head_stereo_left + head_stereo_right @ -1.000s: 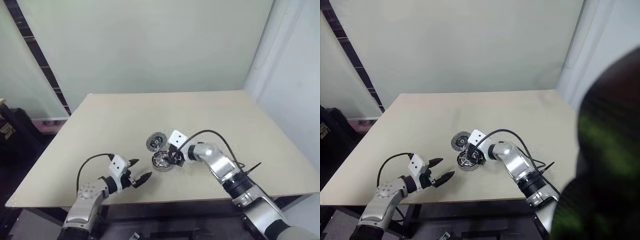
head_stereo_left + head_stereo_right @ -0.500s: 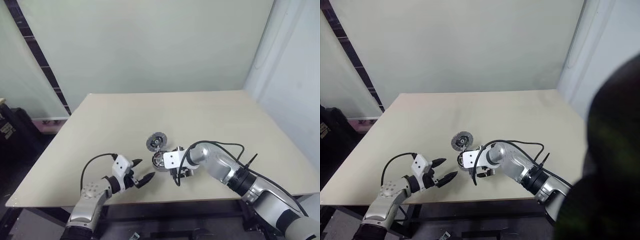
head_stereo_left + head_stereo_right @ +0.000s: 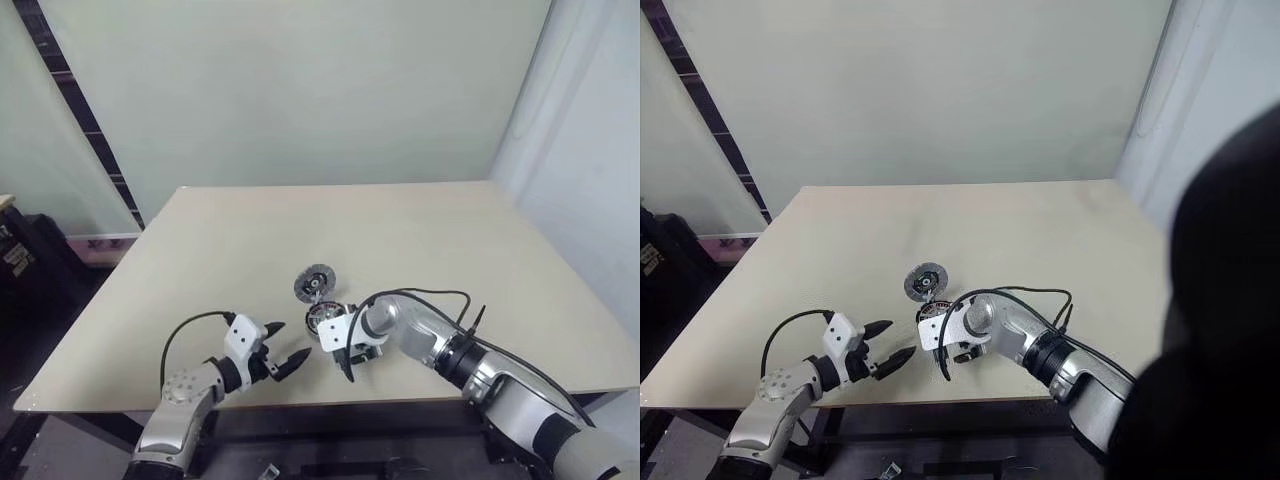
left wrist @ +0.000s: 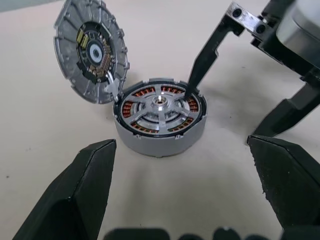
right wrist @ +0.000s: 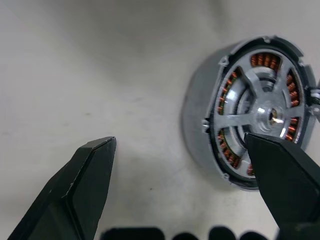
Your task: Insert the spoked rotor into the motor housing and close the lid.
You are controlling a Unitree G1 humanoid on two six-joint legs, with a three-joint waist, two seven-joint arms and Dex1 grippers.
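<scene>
- The spoked rotor [image 4: 159, 103] is seen lying inside the motor housing [image 4: 160, 136], with the red-brown coils showing between its spokes. The first part of the job looks done.
- The motor housing is set on the counter [image 3: 420, 240], near the front edge and about in the middle.
- The lid [image 4: 91, 50] is not yet shut. It is tipped up on its edge, leaning right against the housing rim, with its dark inside showing.
- It cannot be told if the lid is joined to the housing or just leaned on it.
- The right claw [image 3: 348, 356] is pointed down just beside the housing, with its fingers wide apart. Nothing is held in it. One finger tip [image 4: 192, 82] is seen at the rim of the housing, on or just over the rotor; which one cannot be told.
- The left claw [image 3: 282, 348] is held low over the counter, near the housing but apart from it. Its fingers are wide apart too, and nothing is held.
- What is left, as a guess: the lid must be tipped down flat on the housing and pressed shut.
</scene>
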